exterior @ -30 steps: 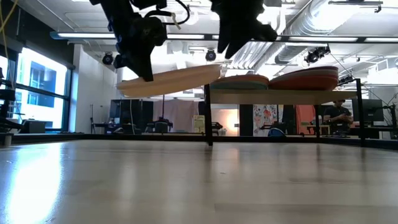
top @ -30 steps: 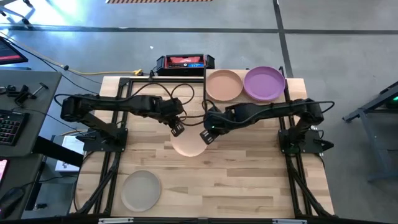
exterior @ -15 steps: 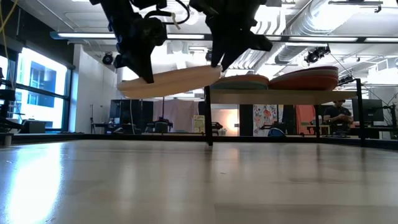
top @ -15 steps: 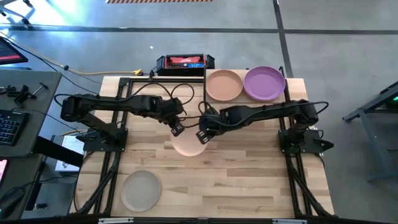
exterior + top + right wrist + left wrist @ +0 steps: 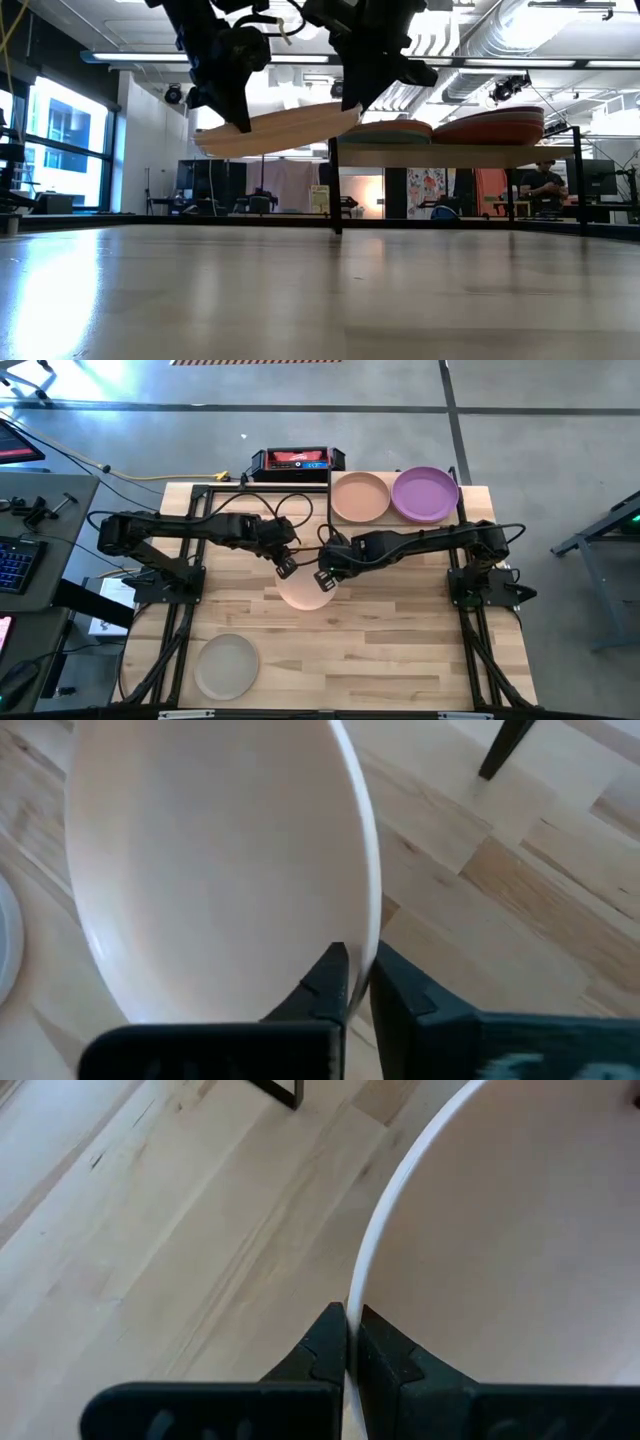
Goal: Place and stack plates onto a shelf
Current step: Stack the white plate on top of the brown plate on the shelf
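Left gripper: the left gripper [image 5: 285,567] pinches the rim of the cream plate [image 5: 303,593], its fingers pressed together on the edge — in the left wrist view the thin rim runs up from between the two dark fingertips [image 5: 328,1348].

Right gripper: the right gripper [image 5: 324,580] is at the opposite edge of the same plate; in the right wrist view its fingers [image 5: 330,978] sit either side of the plate's rim [image 5: 365,870], closed onto it.

Cream plate: held in the air between the two grippers, clear of the table [image 5: 320,290], tilted with the right gripper's side higher in the low view [image 5: 280,128].

Shelf: just beyond the right gripper, the shelf [image 5: 455,152] stands on thin black legs — two piles of plates rest on it.

Shelf plates: from above, a peach plate [image 5: 360,497] tops the pile nearer the grippers, a purple plate [image 5: 425,494] the farther one.

Beige plate: a beige plate [image 5: 227,665] lies flat on the table, well apart from both grippers, on the left arm's side.
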Controlling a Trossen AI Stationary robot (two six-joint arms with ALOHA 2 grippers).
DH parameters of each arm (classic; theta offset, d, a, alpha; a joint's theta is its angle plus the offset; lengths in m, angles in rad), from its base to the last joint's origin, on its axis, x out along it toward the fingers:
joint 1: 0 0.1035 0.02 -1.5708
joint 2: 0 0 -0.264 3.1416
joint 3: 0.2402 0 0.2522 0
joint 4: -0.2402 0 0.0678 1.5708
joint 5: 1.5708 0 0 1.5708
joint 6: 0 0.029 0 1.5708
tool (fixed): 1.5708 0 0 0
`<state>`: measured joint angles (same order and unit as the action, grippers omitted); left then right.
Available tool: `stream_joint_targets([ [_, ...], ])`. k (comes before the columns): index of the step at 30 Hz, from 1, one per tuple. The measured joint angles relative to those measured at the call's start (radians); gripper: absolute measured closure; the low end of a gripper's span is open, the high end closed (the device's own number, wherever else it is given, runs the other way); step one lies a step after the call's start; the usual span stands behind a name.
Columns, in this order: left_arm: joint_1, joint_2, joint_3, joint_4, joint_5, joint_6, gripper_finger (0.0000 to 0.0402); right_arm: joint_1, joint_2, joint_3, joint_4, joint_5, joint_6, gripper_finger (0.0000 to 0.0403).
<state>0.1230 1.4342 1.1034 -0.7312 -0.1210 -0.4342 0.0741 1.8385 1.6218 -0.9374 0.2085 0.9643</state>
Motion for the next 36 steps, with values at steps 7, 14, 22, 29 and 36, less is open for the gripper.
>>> stream_joint_targets([
  [7,0.000,0.000,0.000,-0.001,0.003,0.000,0.0395,-0.003,0.000,-0.001,-0.003,-0.002,0.029,0.0399],
  [14,-0.001,0.000,0.000,-0.001,0.011,0.014,0.0375,-0.002,0.000,-0.001,0.004,-0.003,0.049,0.0402],
  [22,-0.001,0.000,0.000,-0.003,0.042,0.019,0.0356,-0.001,0.000,-0.001,0.002,-0.016,0.049,0.0403],
  [29,0.000,0.000,0.000,-0.003,0.043,0.019,0.0320,-0.001,0.000,-0.001,-0.002,-0.016,0.041,0.0403],
  [36,-0.005,-0.033,0.000,0.012,0.050,0.017,0.0299,-0.004,-0.002,0.000,-0.039,-0.015,0.023,0.0403],
])
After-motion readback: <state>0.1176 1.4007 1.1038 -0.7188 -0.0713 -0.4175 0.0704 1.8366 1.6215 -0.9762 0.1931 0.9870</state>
